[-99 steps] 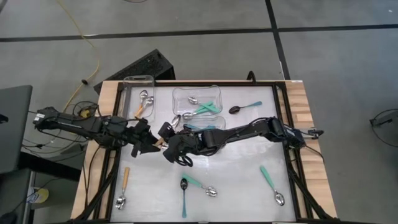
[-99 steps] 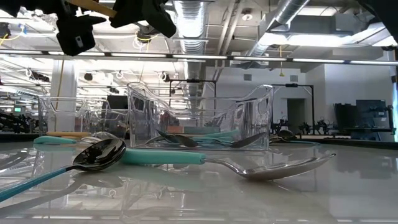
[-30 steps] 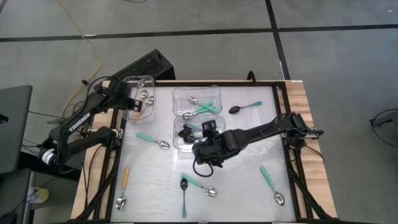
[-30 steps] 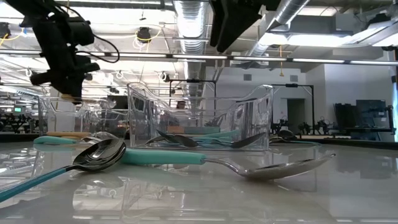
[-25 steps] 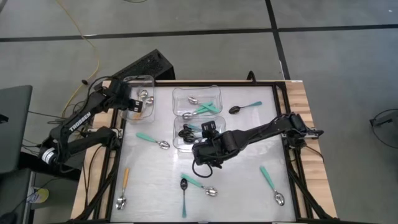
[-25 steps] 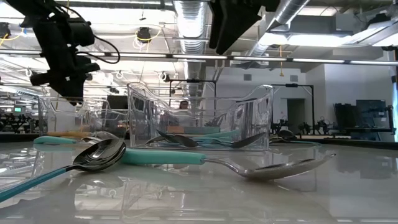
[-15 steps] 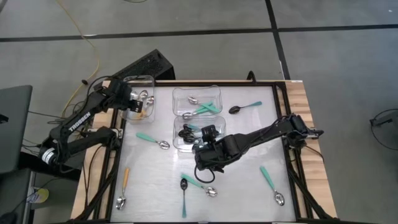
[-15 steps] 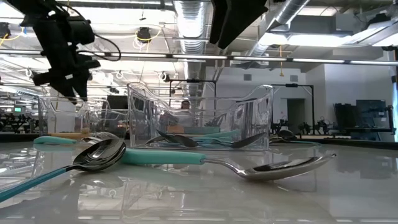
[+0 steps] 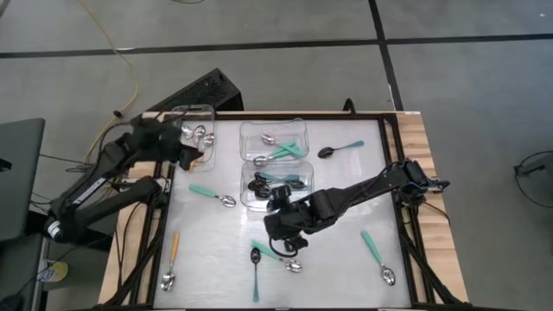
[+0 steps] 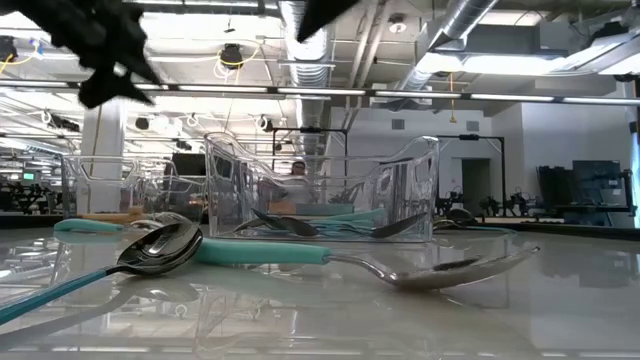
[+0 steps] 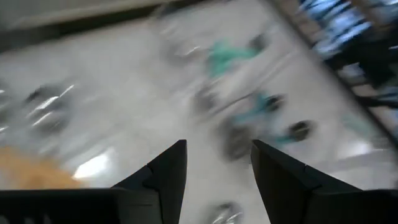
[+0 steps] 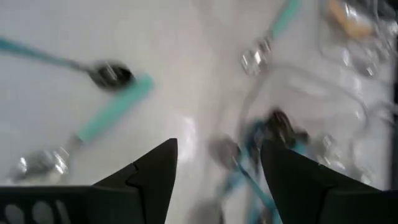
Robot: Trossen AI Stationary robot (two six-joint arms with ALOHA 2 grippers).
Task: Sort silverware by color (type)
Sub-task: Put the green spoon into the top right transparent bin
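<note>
High view: left end effector (image 9: 192, 152) sits over the far-left tub (image 9: 192, 130), fingers apart, nothing between them; left wrist view agrees, gap btwn fingers (image 11: 163, 174) clear. Orange-handled spoons (image 9: 200, 138) lie in that tub. Right end effector (image 9: 278, 238) hangs over mid counter (image 9: 346, 259), just near side of the black-spoon tub (image 9: 278, 183), jaws apart & empty per right wrist view, spoons below in view btwn them.

Spoons: teal w/ silver bowls in far middle tub (image 9: 275, 141); black-bowl ones piled in the tub next to it. Loose on counter: black-bowl teal spoon (image 9: 340, 149) far right of the tubs; silver teal spoon (image 9: 212, 194) left of the black tub; orange-handled spoon (image 9: 171, 261) at near-left edge; black-bowl teal spoon (image 9: 256, 273) and silver teal spoon (image 9: 276, 258) crossing close together at near centre, just below right end effector; silver teal spoon (image 9: 378, 257) near right.

Low view: same near pair up close, black bowl (image 10: 160, 248) beside long silver spoon (image 10: 420, 268), tubs behind.
</note>
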